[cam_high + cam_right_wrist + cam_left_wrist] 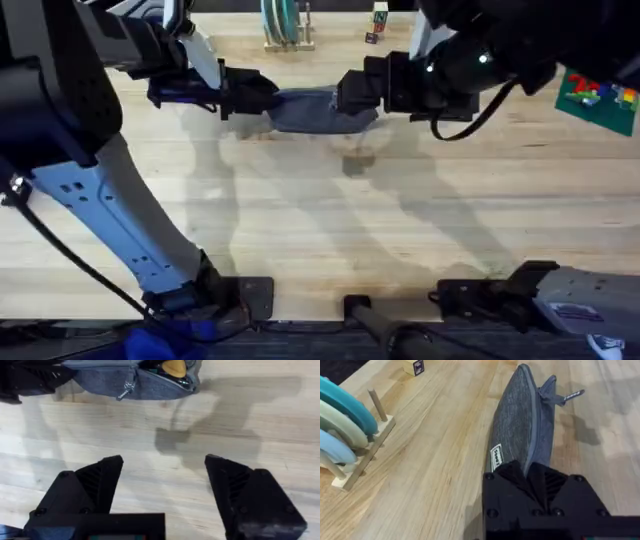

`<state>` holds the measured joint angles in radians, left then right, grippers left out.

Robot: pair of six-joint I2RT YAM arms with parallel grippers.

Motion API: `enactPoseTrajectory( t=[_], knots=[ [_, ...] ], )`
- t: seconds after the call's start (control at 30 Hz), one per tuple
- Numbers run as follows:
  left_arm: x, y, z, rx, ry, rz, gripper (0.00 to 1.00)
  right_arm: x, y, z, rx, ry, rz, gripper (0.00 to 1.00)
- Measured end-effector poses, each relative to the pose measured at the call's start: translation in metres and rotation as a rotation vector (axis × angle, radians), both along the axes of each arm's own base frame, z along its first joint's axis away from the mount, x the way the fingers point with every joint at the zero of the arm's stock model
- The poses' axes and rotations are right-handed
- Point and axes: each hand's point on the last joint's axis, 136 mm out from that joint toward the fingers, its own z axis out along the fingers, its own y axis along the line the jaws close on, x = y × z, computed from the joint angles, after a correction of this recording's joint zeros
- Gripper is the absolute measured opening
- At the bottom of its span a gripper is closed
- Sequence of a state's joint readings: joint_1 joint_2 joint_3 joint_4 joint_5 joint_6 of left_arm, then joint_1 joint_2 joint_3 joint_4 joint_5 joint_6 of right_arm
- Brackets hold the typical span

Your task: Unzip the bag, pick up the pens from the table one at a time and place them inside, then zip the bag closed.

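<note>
Overhead, the oblong blue-grey fabric pouch (pixel 318 110) sits near the far edge of the light wooden plank table (pixel 330 230). The left gripper (pixel 535 477) clamps one end, probably to steady it, while the right gripper (pixel 162 477), fingers spread and empty, hovers nearby.

i worked over a pale wooden plank tabletop (pixel 330 230) under soft light that cast blurred shadows. at its far edge stood a wooden peg rack (pixel 365 452) of blue and cream discs, a small block (pixel 380 14), and a green board (pixel 598 98).
</note>
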<state>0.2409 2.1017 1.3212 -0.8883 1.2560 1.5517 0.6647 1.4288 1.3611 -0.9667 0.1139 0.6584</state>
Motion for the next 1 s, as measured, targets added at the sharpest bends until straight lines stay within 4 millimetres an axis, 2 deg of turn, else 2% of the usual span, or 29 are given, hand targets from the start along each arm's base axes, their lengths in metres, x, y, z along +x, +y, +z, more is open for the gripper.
enactPoseTrajectory(
  t=[0.17, 0.53, 1.0],
  knots=[
    [0.000, 0.000, 0.000, -0.001, 0.004, 0.002, 0.041, 0.000, 0.000, 0.006, 0.000, -0.004, 0.000, 0.996],
    [0.000, 0.000, 0.000, -0.001, 0.008, 0.003, 0.041, -0.010, 0.009, 0.006, -0.020, -0.005, 0.074, 0.996],
    [0.000, 0.000, 0.000, 0.000, 0.015, 0.006, 0.041, -0.010, 0.009, 0.006, -0.028, -0.009, 0.086, 0.997]
  ],
)
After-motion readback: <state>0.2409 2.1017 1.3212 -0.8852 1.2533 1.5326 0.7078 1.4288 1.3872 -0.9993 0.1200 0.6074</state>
